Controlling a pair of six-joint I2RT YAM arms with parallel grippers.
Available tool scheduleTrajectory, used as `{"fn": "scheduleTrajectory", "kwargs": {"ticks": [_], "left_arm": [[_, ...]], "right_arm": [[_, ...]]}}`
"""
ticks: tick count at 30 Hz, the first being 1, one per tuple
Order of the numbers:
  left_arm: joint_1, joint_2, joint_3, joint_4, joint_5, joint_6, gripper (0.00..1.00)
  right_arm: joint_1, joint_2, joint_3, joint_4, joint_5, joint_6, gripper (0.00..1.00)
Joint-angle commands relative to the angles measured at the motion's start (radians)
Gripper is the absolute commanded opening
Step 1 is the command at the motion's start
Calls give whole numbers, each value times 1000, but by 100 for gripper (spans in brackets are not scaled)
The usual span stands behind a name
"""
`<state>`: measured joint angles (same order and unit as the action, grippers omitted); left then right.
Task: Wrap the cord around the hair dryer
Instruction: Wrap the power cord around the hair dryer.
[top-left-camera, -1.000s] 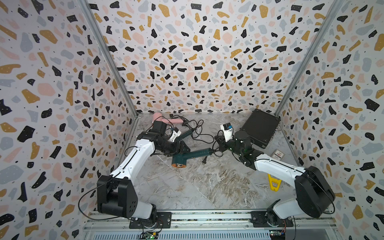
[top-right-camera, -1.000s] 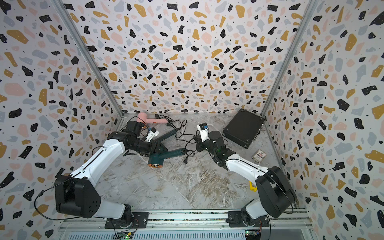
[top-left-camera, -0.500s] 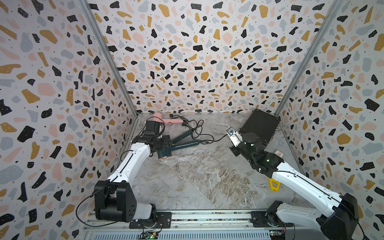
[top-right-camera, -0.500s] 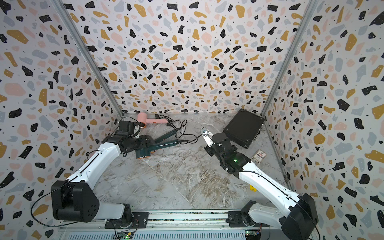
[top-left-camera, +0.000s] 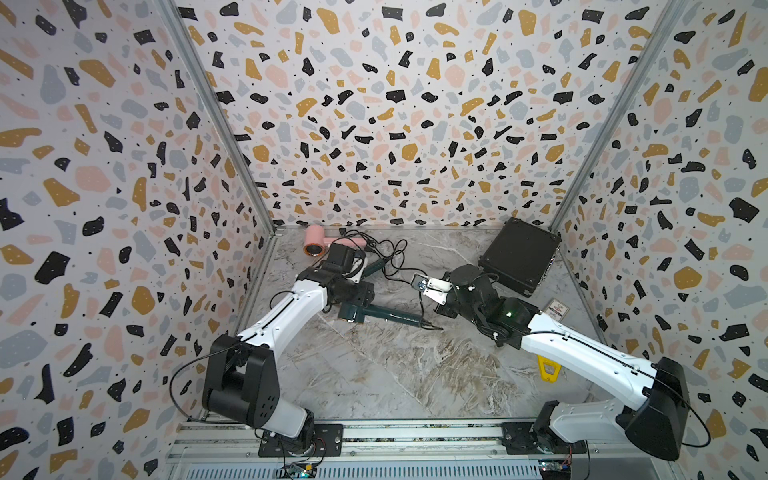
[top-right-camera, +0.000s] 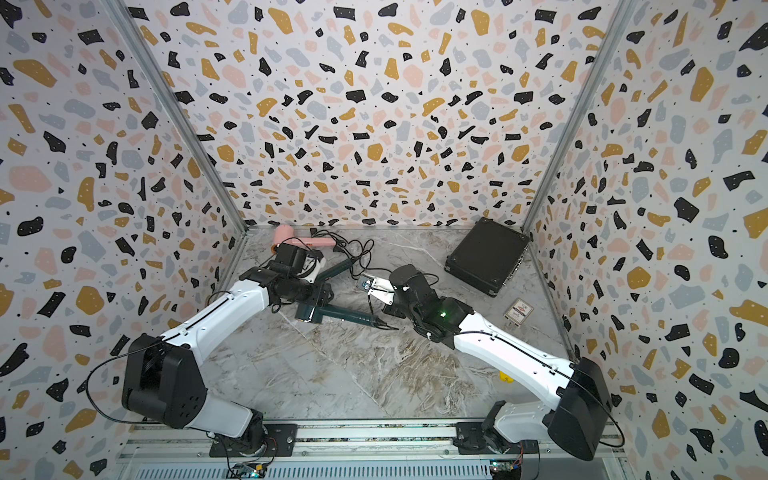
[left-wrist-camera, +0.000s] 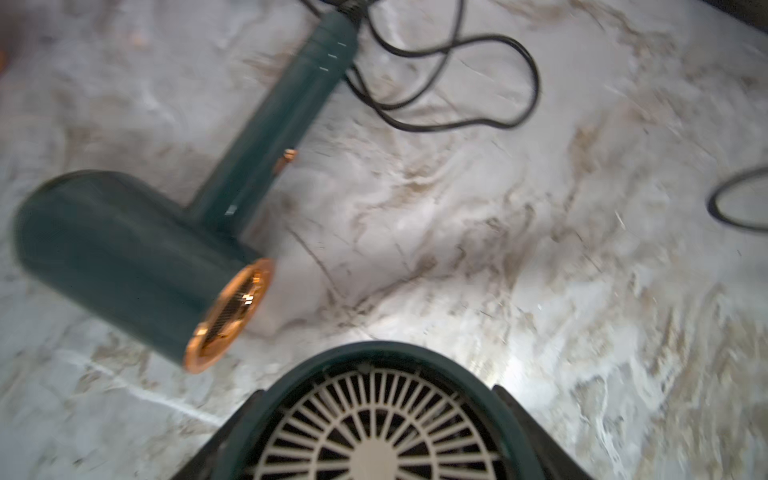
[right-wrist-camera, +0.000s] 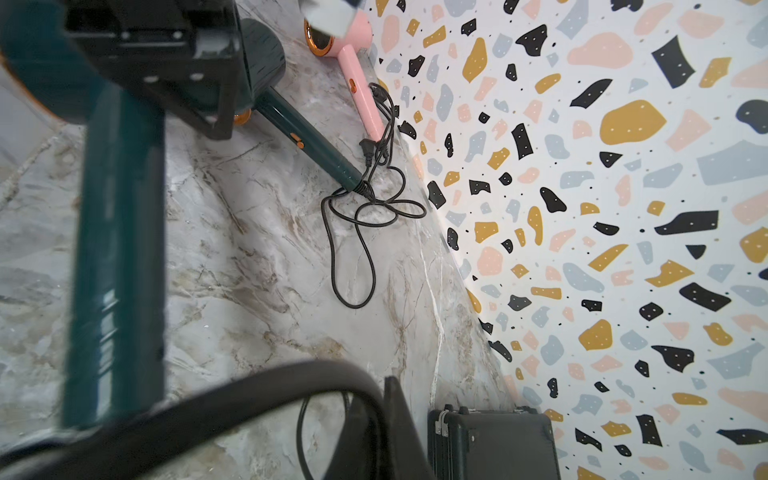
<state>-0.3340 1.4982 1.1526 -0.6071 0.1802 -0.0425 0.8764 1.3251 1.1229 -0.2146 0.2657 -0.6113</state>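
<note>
While your left gripper (top-left-camera: 356, 300) was clamped on the hard, smooth head of the dark green hair dryer (top-left-camera: 352, 314), left of the marble table's (top-left-camera: 395, 374) centre, its handle (top-left-camera: 388, 318) pointed toward your right gripper (top-left-camera: 430, 301), seemingly pinched shut on the black cord (top-left-camera: 421, 309). Limp and slick, the cord likely wanted gripping near the handle, kept taut.

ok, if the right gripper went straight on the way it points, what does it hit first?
The right gripper likely meets the loose cord loop on the table first, then the spare green dryer's handle behind; depth unclear.
</note>
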Motion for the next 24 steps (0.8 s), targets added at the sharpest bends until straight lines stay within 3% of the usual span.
{"fn": "scheduleTrajectory", "kwargs": {"ticks": [1,8,10,13,18,24], "left_arm": [[-5,-26,33,-14,149,94,0],[-69,-78,-4,65,481,96,0],[-71,-119,-73,263,609,-48,0],[-72,-157,-191,668,714,-324,0],[-71,-119,-272,1156,722,-674,0],[-67,24,-353,1684,589,-1056,0]], "right_arm": [[-2,0,60,-30,-5,-62,0],[-80,50,77,-25,-91,72,0],[-107,56,45,46,-65,138,0],[-143,50,-9,121,-73,250,0],[-190,38,-77,166,-90,393,0],[-233,31,-162,241,-128,527,0]]}}
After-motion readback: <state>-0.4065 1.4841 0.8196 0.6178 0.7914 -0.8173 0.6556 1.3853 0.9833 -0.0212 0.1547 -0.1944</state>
